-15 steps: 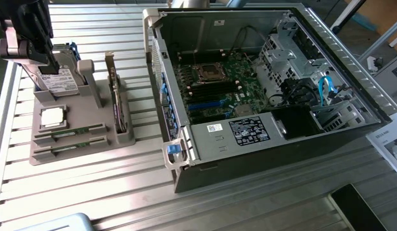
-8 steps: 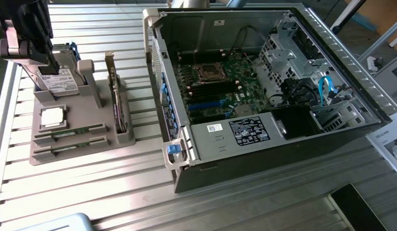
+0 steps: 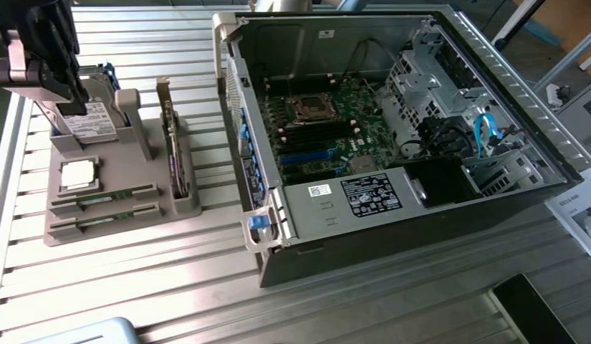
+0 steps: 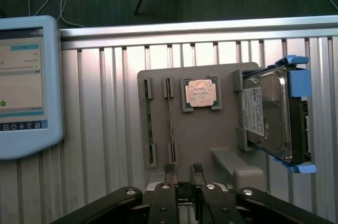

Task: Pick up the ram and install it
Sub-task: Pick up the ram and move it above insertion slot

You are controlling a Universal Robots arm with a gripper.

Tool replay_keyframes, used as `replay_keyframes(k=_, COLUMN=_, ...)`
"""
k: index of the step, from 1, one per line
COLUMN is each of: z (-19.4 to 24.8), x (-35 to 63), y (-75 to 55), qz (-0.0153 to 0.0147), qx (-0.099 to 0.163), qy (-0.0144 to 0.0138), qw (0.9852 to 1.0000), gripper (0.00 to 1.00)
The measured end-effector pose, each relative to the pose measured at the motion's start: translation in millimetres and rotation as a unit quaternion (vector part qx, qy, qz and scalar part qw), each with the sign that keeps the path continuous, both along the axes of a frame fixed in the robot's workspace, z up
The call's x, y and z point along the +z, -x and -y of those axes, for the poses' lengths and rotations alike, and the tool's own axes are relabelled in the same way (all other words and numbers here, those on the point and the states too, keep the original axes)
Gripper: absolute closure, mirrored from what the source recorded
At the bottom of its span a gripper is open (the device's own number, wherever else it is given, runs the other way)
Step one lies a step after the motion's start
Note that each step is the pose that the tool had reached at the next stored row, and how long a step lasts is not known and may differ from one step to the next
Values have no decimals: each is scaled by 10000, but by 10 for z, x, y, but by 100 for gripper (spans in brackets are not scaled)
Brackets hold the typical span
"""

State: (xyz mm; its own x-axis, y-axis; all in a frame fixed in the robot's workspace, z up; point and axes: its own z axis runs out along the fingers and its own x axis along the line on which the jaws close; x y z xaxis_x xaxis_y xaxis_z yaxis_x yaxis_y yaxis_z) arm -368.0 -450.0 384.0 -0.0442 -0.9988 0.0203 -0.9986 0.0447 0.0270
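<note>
Wrist view: the black two-fingered gripper hangs slightly open and empty above the grey plastic tray, where two thin green ram sticks sit side by side in slots.

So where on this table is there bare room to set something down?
The slatted table is bare between the grey holder, the computer case and the tablet corner. The strip between holder and case is narrow; the holder itself is crowded.
</note>
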Motion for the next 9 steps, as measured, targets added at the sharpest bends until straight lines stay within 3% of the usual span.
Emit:
replay_keyframes(k=6, z=1, x=-7, y=0, qz=0, qx=1, qy=5, qw=10000, gripper=76)
replay_keyframes(k=9, z=0, x=-67, y=0, qz=8, qx=26, qy=16, qw=10000, gripper=76)
